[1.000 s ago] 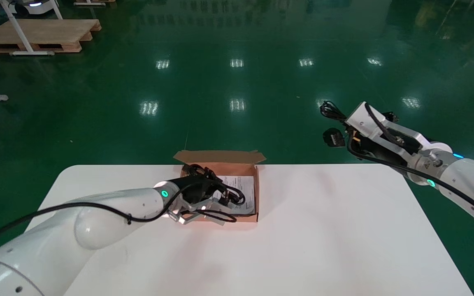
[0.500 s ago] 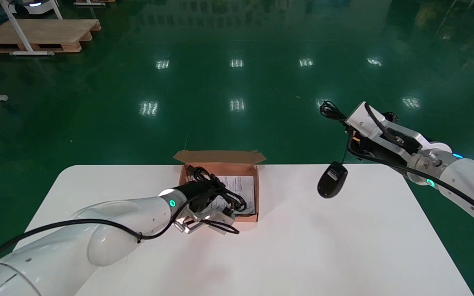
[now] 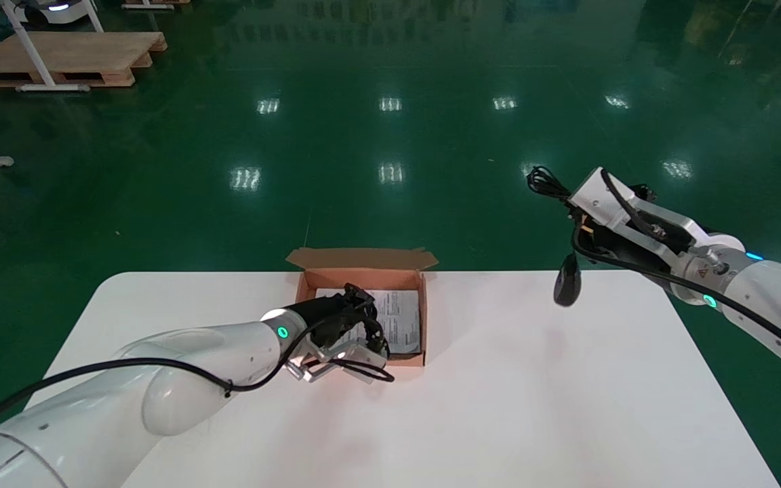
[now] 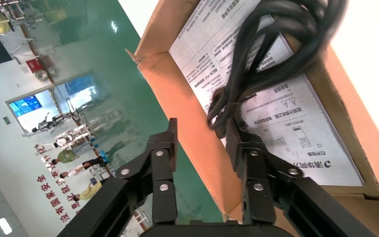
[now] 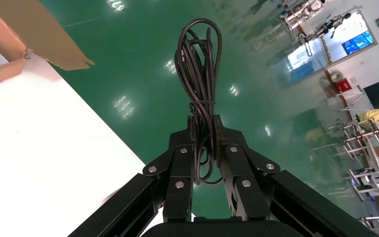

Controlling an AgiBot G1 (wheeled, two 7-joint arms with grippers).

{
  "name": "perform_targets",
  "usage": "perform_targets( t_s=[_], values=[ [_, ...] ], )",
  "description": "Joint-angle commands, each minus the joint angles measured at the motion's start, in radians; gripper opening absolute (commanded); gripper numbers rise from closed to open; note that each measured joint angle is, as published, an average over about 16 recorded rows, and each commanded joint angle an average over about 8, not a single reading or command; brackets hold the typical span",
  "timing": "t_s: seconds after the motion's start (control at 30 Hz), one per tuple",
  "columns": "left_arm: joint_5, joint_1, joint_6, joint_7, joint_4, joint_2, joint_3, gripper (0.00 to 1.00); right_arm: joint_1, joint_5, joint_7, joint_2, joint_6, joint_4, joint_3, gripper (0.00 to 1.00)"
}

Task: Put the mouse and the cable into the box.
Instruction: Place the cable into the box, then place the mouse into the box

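Observation:
An open cardboard box [image 3: 363,276] stands at the table's far edge with a printed leaflet [image 3: 401,315] on its floor. A coiled black cable [image 4: 266,44] lies on that leaflet. My left gripper [image 3: 362,313] is open at the box's near left corner; in the left wrist view its jaws [image 4: 201,133] straddle the box wall [image 4: 170,91], one finger beside the cable's end. My right gripper [image 3: 569,198] is raised beyond the table's far right and is shut on the mouse's bundled cord [image 5: 200,69]. The black mouse [image 3: 567,279] dangles below it on the cord.
The white table [image 3: 499,379] spreads bare in front of and to the right of the box. The box's back flap [image 3: 362,257] stands open over the far edge. Green floor lies beyond, with a wooden pallet [image 3: 65,57] far back left.
The mouse dropped from beside the right gripper and now hangs swinging on its cord. The left gripper sank towards the box and the cable settled lower inside it.

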Motion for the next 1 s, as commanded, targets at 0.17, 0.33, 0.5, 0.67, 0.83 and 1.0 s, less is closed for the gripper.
perform_targets(
  t_s=[0.17,0.33,0.5,0.67,0.83,1.0],
  values=[
    [-0.007,0.001,0.003,-0.007,-0.004,-0.011,-0.008,1.0,0.0,0.0,0.0,0.0,0.0,0.0,0.0,0.0],
    [-0.063,-0.022,0.004,-0.09,0.034,-0.072,-0.057,1.0,-0.007,0.014,-0.017,0.001,-0.004,0.023,-0.012,0.0],
    [-0.187,-0.045,0.009,-0.21,0.016,-0.219,-0.157,1.0,-0.018,0.055,-0.06,-0.002,-0.007,0.06,-0.041,0.0],
    [-0.337,0.0,0.018,-0.266,-0.115,-0.406,-0.25,1.0,-0.016,0.093,-0.116,-0.029,0.005,0.072,-0.076,0.0],
    [-0.393,0.041,0.01,-0.266,-0.188,-0.478,-0.281,1.0,-0.005,0.153,-0.186,-0.081,0.015,0.095,-0.125,0.0],
    [-0.4,0.05,0.007,-0.26,-0.201,-0.485,-0.285,1.0,0.007,0.276,-0.265,-0.159,0.007,0.108,-0.187,0.0]
  ],
)
